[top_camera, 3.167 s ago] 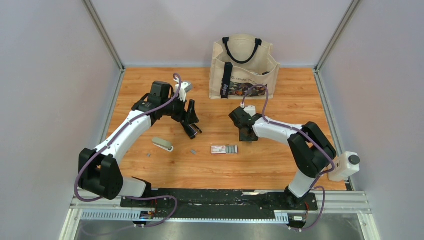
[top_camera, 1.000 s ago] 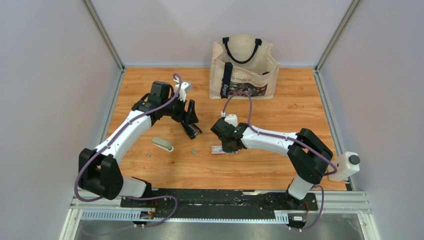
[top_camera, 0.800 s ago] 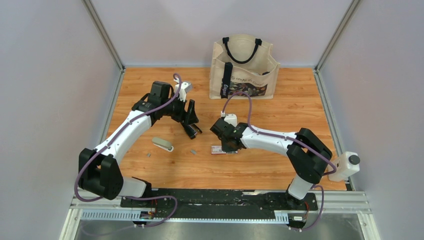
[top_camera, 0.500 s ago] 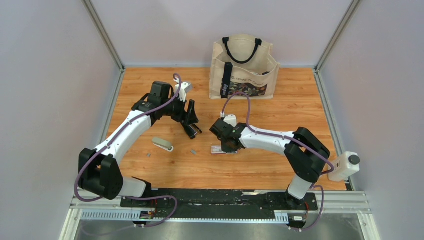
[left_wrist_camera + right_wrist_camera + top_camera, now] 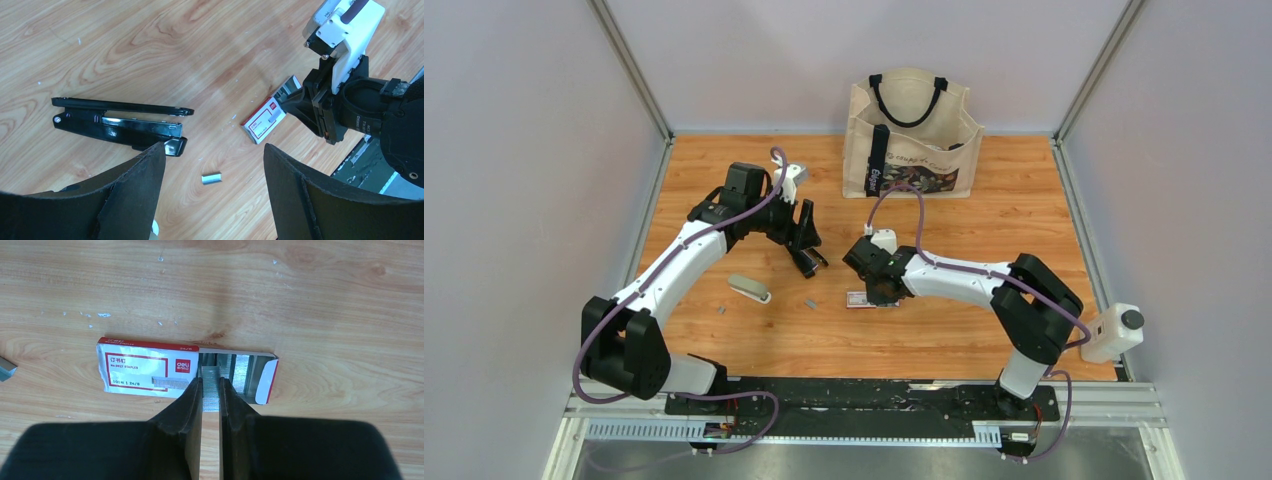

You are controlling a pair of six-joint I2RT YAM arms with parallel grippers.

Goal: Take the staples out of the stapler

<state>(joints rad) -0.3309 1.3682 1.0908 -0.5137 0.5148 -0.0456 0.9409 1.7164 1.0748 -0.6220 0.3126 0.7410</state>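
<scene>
Some staples (image 5: 211, 178) loose beside open stapler (image 5: 120, 122); right jaws pinching more, left jaws wide; seemingly nearly done.

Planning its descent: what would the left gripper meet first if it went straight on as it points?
Likely the loose staple strip on the table, lying between its open jaws; the stapler lies off to one side. Depth unclear.

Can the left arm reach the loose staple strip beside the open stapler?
Probably yes: the short silvery metal staple strip lies uncovered, framed by the open left end effector; the open black stapler sits clear beside it.
</scene>
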